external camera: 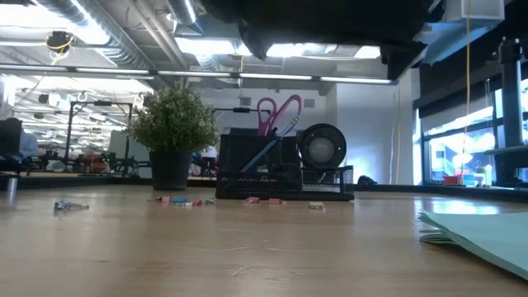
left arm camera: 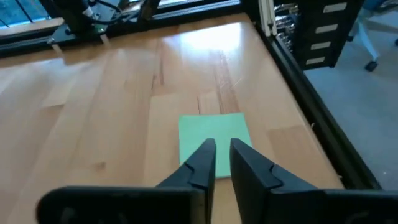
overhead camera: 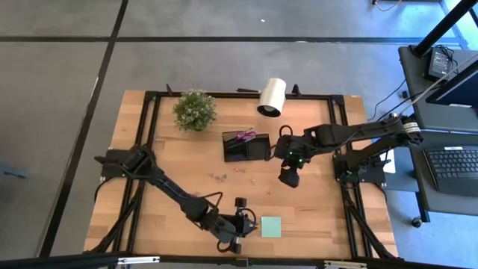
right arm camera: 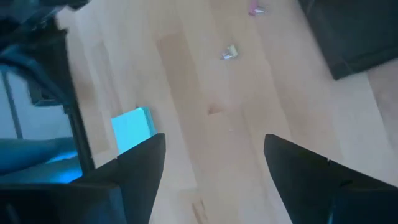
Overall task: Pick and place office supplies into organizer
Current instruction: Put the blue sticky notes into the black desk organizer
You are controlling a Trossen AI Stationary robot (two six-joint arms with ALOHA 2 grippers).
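Note:
The light green sticky-note pad [overhead camera: 270, 226] lies flat near the table's near edge; it also shows in the low view [external camera: 483, 235] and the left wrist view [left arm camera: 214, 130]. My left gripper [overhead camera: 240, 224] hovers just left of it, its fingers [left arm camera: 222, 163] a narrow gap apart just off the pad's left edge. The black organizer [overhead camera: 258, 152] stands mid-table with the purple-handled scissors [overhead camera: 245, 136] upright in it. Small clips [overhead camera: 218, 177] lie loose in front of it. My right gripper [overhead camera: 290, 178] is partly open and empty [right arm camera: 214, 168] above bare wood between organizer and pad.
A green potted plant [overhead camera: 195, 110] stands at the far left and a white cylinder roll [overhead camera: 272, 97] at the far edge behind the organizer. More clips [right arm camera: 229, 53] lie near the organizer [right arm camera: 354, 37]. A black frame runs along the table's edges.

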